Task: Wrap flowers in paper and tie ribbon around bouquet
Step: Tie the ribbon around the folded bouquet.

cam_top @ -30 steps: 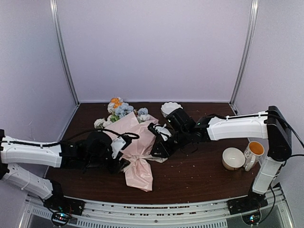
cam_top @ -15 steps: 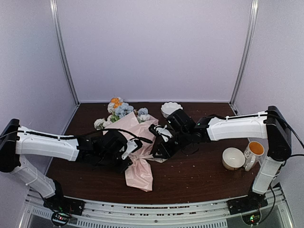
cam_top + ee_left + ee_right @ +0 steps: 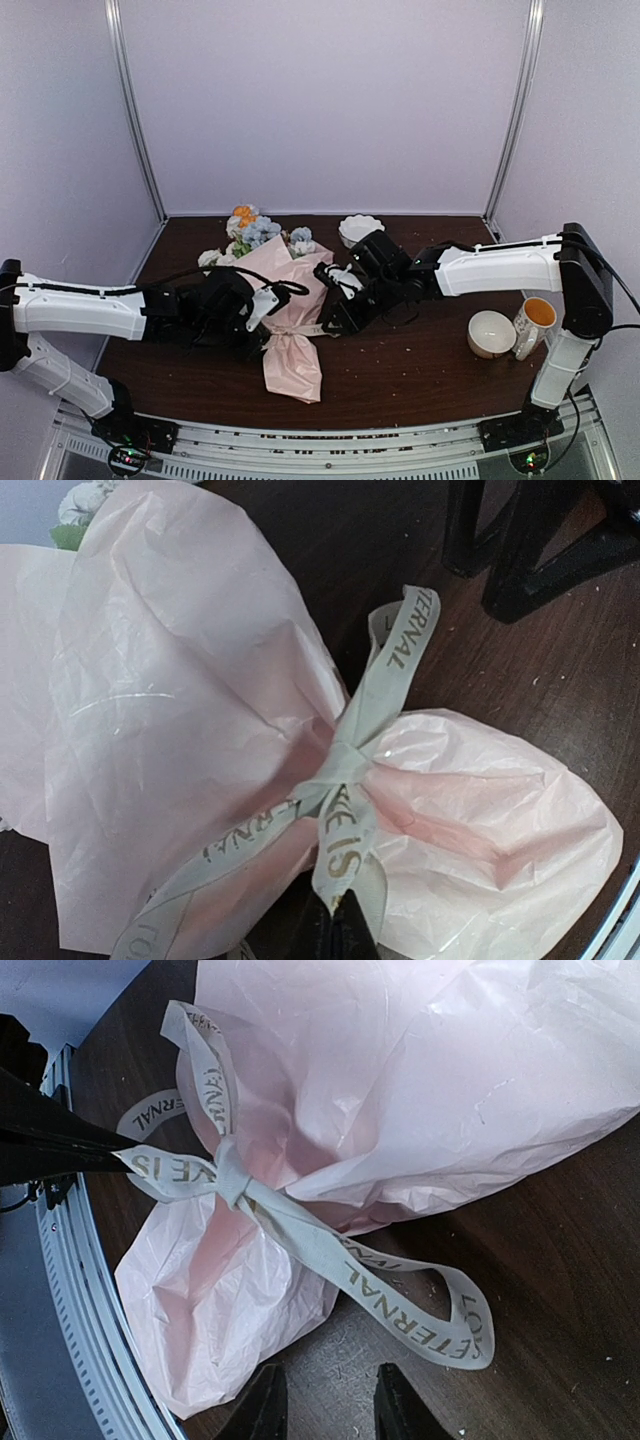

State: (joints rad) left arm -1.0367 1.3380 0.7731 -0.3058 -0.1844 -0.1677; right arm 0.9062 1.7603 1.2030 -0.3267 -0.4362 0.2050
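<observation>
The bouquet [image 3: 290, 310] lies on the dark table, its pale pink paper [image 3: 180, 730] cinched by a cream ribbon [image 3: 345, 755] printed with gold letters. The flowers [image 3: 252, 230] stick out at the far end. My left gripper [image 3: 340, 925] is shut on the tip of one ribbon loop at the bouquet's left side. In the right wrist view its black fingers [image 3: 70, 1140] pull that loop taut from the knot [image 3: 235, 1185]. My right gripper [image 3: 325, 1410] stands open just right of the bouquet, with bare table between its fingers and the other ribbon loop [image 3: 440, 1330] lying just beyond them.
A white scalloped dish [image 3: 360, 228] sits behind the right arm. A pale bowl [image 3: 491, 333] and a mug [image 3: 533, 325] with an orange inside stand at the right. Small crumbs dot the table around the right gripper.
My left arm stayed beside the bouquet's cinched part and its gripper closed on the ribbon loop. The right arm has hardly moved.
</observation>
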